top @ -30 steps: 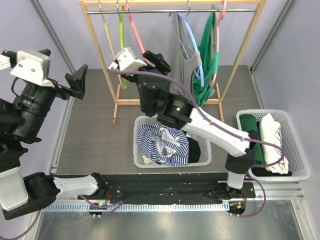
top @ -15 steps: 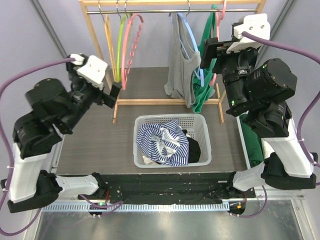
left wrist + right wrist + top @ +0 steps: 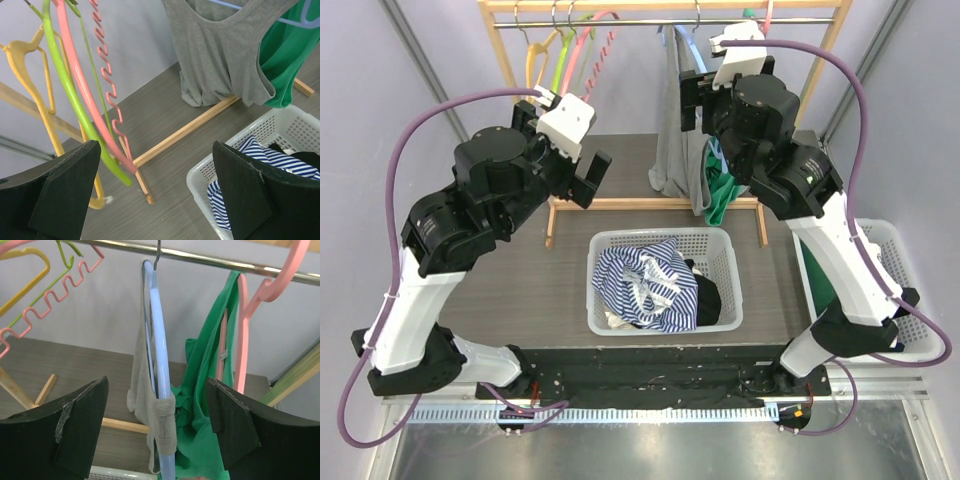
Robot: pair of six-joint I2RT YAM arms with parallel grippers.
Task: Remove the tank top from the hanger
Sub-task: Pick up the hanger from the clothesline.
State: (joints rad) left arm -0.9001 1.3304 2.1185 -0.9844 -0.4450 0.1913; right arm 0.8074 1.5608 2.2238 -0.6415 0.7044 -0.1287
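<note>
Both arms reach high. The right pincer [image 3: 157, 385], fingers spread wide, faces the blue hanger [image 3: 159, 340]. The grey tank top [image 3: 220, 55] hangs on it. The left pincer [image 3: 156, 147], likewise agape, hovers near the pink hanger [image 3: 87, 102], well apart from the garment.

Even, bright indoor light — soft shadows, no glare — wrist views' nearest foreground slightly blurred.

Tank top [image 3: 220, 55]: shoulders cut off at top edge | blue hanger [image 3: 160, 370]: lower end cut off | right basket [image 3: 920, 285]: near-left part hidden behind right arm [image 3: 840, 250]
</note>
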